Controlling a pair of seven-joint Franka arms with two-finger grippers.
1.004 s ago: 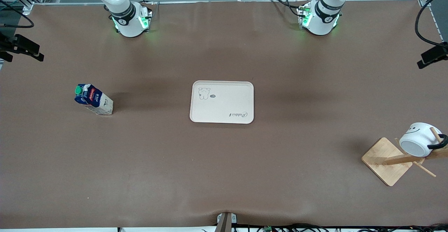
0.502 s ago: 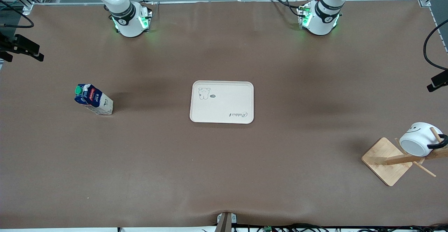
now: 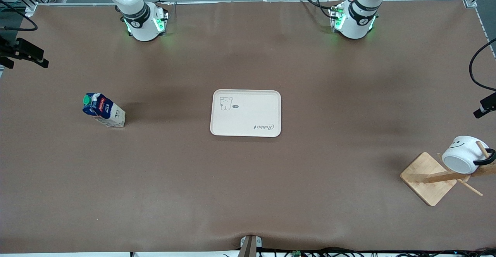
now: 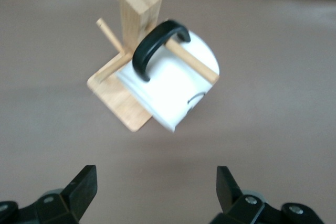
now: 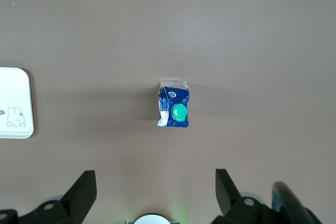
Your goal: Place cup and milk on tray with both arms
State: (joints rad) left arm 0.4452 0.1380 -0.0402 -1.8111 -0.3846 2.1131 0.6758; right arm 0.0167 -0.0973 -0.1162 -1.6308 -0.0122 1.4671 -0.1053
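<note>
Cup [image 4: 173,85] hung on rack peg (face half hidden); left end effector [image 4: 156,192], right end effector [image 5: 155,192] both spread.

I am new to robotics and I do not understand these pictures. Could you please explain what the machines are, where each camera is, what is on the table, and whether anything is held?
These are two white robot arms, each ending in a two-finger gripper. One picture comes from a high camera facing the robots, so their green-lit bases stand along its top edge. The other two come from cameras on the arms' wrists, looking down past the fingers.

On the brown table lie three things. The tray sits in the middle with nothing on it. The milk stands toward the right arm's end. The cup hangs by its handle on a wooden rack toward the left arm's end.

The left gripper is open over the cup. The right gripper is open over the milk. Nothing is held yet.
</note>
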